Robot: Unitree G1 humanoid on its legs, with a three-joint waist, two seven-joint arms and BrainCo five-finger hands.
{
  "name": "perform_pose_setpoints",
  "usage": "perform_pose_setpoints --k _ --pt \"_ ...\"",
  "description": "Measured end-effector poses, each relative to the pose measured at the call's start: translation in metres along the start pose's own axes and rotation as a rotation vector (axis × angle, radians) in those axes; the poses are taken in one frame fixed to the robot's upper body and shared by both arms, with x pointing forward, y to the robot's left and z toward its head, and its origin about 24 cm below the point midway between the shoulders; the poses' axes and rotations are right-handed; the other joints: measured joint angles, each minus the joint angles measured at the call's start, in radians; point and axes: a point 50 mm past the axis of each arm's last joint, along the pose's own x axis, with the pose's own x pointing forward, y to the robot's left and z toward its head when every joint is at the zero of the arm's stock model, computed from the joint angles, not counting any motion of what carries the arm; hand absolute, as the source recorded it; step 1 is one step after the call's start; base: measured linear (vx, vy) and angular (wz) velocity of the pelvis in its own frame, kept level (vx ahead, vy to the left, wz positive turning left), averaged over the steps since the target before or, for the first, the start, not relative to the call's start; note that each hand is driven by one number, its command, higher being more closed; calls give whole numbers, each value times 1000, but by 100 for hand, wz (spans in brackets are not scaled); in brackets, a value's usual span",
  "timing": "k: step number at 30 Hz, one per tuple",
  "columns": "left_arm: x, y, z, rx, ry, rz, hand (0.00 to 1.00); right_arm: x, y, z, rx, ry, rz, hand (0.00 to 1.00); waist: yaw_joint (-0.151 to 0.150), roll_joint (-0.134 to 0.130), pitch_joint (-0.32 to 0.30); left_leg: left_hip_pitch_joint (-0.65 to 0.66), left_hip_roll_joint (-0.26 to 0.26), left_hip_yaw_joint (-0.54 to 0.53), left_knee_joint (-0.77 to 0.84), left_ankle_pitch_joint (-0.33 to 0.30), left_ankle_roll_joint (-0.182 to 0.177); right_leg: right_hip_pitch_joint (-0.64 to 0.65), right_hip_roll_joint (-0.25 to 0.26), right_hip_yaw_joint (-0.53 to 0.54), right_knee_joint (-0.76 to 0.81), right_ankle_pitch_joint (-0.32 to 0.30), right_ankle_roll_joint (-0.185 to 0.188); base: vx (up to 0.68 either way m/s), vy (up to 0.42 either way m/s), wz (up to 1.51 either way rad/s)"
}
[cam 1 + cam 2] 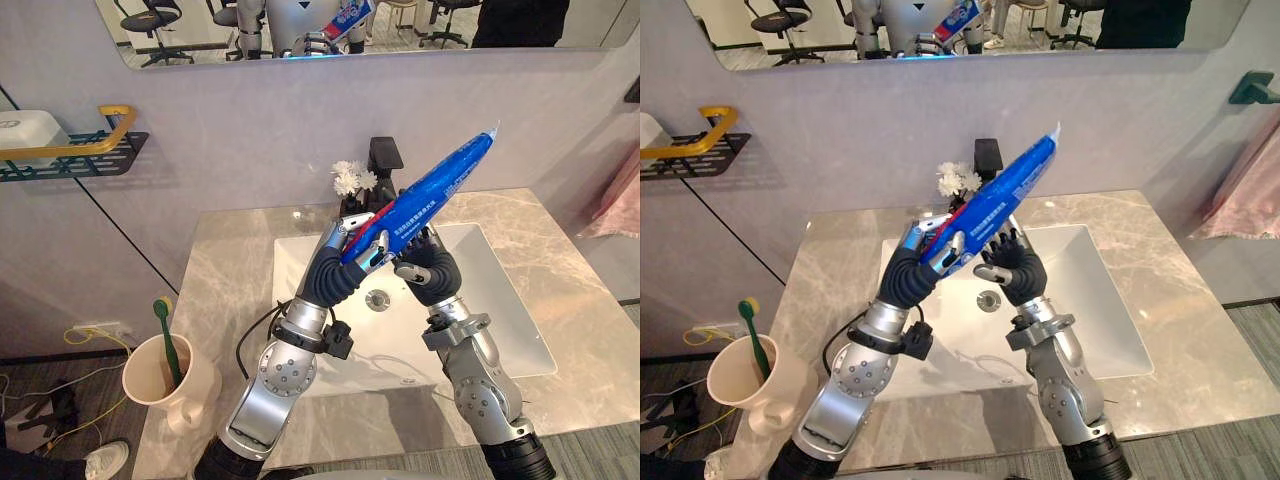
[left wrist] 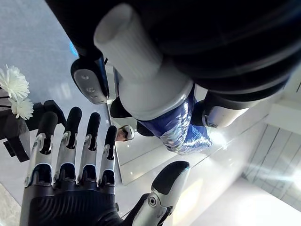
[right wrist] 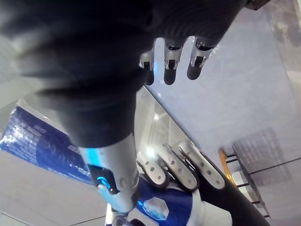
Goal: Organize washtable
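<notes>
Marble counter [image 1: 230,270] carries a white sink [image 1: 500,300] with a black tap [image 1: 385,158] and white flowers [image 1: 352,178] behind it; over the basin the blue tube [image 1: 440,185] slants up, cap end low, crossing in front of the tap. Left hand is curled round the tube's lower part, while the right hand lies by the tube's middle, fingers straight, thumb apart. At the counter's front left corner a beige cup [image 1: 150,385] holds a green toothbrush [image 1: 168,340]; a wall shelf [image 1: 90,160] holds a white box [image 1: 25,135].

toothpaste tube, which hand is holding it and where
The left hand grips the blue toothpaste tube low on its body, near the cap end; the right hand lies open, fingers straight, beside the tube's middle.
</notes>
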Motion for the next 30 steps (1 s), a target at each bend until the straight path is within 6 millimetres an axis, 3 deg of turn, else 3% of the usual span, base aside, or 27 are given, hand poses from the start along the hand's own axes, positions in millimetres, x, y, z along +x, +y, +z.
perform_pose_setpoints --k 11,25,26,30 --pt "-2 -2 -10 6 44 6 100 10 19 11 22 -69 87 0 0 0 0 4 -3 3 -31 21 1 -3 -3 1 -14 7 3 -7 2 -1" --pt "-12 -2 -15 -19 95 41 100 22 21 21 27 -145 63 0 1 0 0 7 -1 -3 -46 32 4 -2 -4 -2 -16 7 2 -2 -1 1" --pt "-14 -2 -16 -20 103 43 100 21 20 22 25 -152 52 100 1 -1 0 12 -2 -6 -60 40 3 -3 -4 -4 -16 7 2 -17 -7 5" --pt "-18 -2 -19 -30 127 52 100 22 18 25 20 -173 38 100 1 -1 0 19 -2 -9 -69 45 2 -2 -3 -4 -15 7 2 -21 -2 1"
